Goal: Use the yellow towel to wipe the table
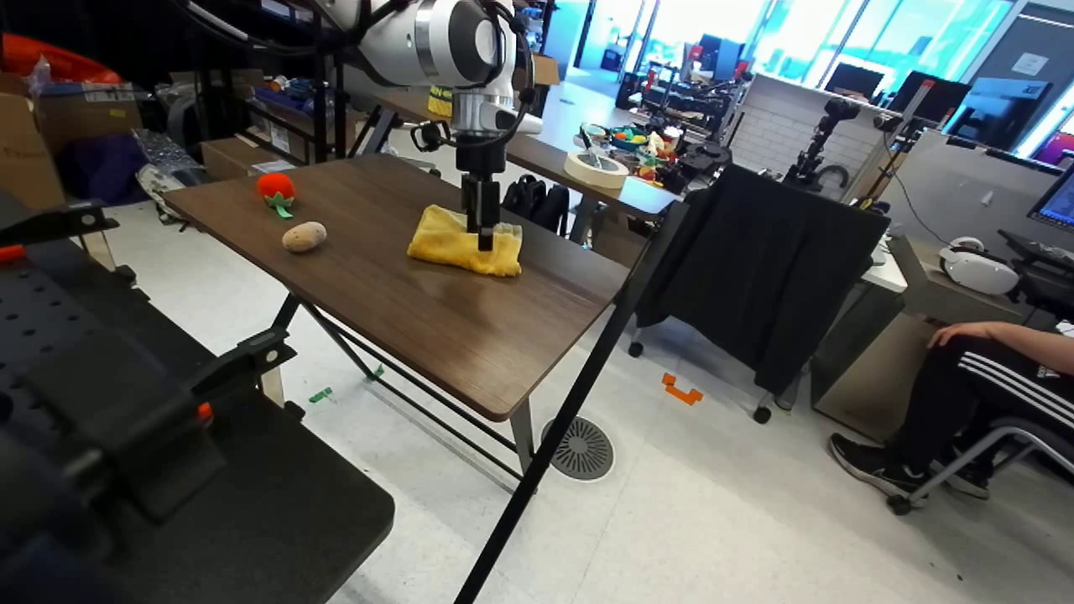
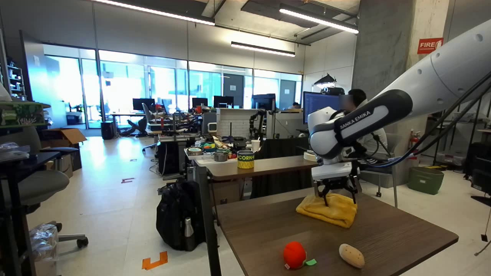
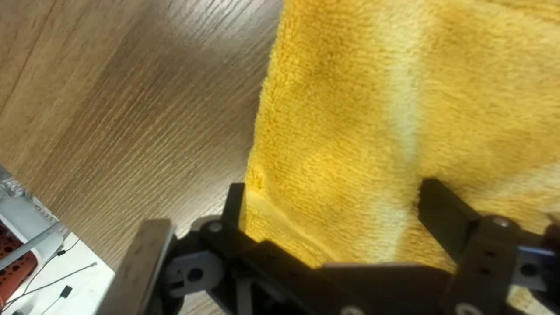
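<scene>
Standing on thin dark legs, a dark brown wood-top table (image 1: 403, 306), grain plain in the wrist view. White-and-black Franka arm (image 2: 379, 119) bent over it, wrist pointing down in both exterior views. Black backpack (image 2: 178, 214) on the floor (image 2: 111, 214) near the table. Yellow towel (image 1: 445, 247) on the tabletop right beneath the wrist, folded over, paler patches on its upper side. Gripper (image 2: 340, 201) low over the cloth, jaws spread wide apart; in the wrist view one finger (image 3: 233, 205) at the towel's edge, its mate above the pile; whether the tips touch the fabric, cannot tell. Red round toy (image 1: 275, 186), green leafy piece attached, on the table well apart from the towel. Beige oval toy (image 1: 304, 236), dark specks, near the red one
</scene>
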